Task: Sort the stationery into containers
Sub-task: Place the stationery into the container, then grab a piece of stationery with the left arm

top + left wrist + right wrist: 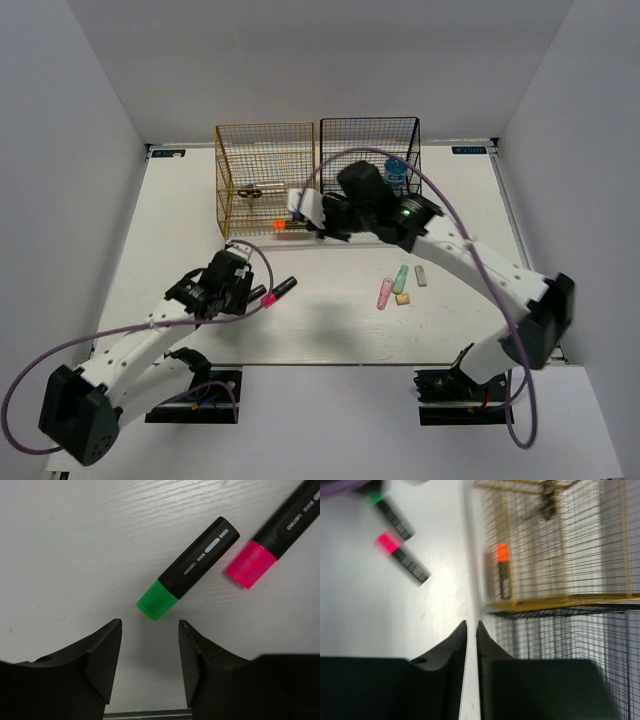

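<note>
My left gripper (150, 622) is open and empty, just above the table, its tips just short of the green cap of a black highlighter (187, 575). A pink-capped highlighter (270, 540) lies beside it, also seen in the top view (280, 292). My right gripper (472, 625) is shut and empty, in front of the gold rack (265, 175) and near the black rack (370, 150). An orange-capped highlighter (503, 572) lies in the gold rack's bottom tier. A blue jar (395, 175) sits in the black rack. Pastel pink (385, 292) and green (401, 278) sticks lie on the table.
A small beige piece (421, 276) and a small yellowish piece (402, 299) lie by the sticks. A dark item (255, 191) that I cannot make out sits in the gold rack. White walls surround the table (180, 230).
</note>
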You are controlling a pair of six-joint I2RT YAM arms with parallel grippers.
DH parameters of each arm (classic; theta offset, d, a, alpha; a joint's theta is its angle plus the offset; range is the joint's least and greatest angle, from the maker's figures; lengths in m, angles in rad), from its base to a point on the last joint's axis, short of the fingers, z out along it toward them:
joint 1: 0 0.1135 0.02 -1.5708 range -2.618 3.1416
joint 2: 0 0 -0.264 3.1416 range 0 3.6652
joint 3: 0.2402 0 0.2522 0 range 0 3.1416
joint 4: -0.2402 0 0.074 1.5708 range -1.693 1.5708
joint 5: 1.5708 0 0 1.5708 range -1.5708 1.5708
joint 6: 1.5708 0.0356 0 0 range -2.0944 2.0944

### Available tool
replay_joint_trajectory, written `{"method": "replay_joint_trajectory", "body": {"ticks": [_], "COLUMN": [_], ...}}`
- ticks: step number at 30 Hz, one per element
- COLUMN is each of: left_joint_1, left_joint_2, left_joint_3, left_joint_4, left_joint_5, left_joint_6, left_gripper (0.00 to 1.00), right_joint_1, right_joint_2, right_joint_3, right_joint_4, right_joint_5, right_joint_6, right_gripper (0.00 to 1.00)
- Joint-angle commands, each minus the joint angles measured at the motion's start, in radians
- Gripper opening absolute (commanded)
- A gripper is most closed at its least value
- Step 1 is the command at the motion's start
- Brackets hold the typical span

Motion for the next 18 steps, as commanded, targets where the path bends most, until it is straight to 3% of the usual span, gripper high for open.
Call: {"method": "replay_joint_trajectory", "body": {"ticks": [1, 4, 8, 10, 18], "left_joint_1": [0.110, 0.180, 0.203, 0.204, 0.207], "left_joint_2": [0.089, 0.154, 0.229, 0.266, 0.386], "left_joint_3": [0.064, 0.091, 0.116, 0.145, 0.133], "left_joint_4": [0.104, 0.139, 0.175, 0.167, 0.201], "left_joint_5": [0.240, 0.346, 0.473, 0.479, 0.456], "left_joint_6": [0.118, 0.157, 0.195, 0.245, 0.313], "left_gripper": [0.57, 0.51, 0.56, 0.56, 0.57], "right_joint_1": [-0.033, -0.059, -0.083, -0.102, -0.152], "right_joint_2": [-0.161, -0.255, -0.312, -0.334, -0.381], "right_joint_3": [-0.177, -0.295, -0.397, -0.441, -0.518], "right_joint_4": [-0.088, -0.094, -0.087, -0.081, -0.051], "right_joint_5": [-0.266, -0.317, -0.348, -0.368, -0.469], "right_joint_6": [0.021, 0.038, 0.059, 0.085, 0.136], "right_gripper": [0.00, 0.00, 0.18, 0.24, 0.27]}}
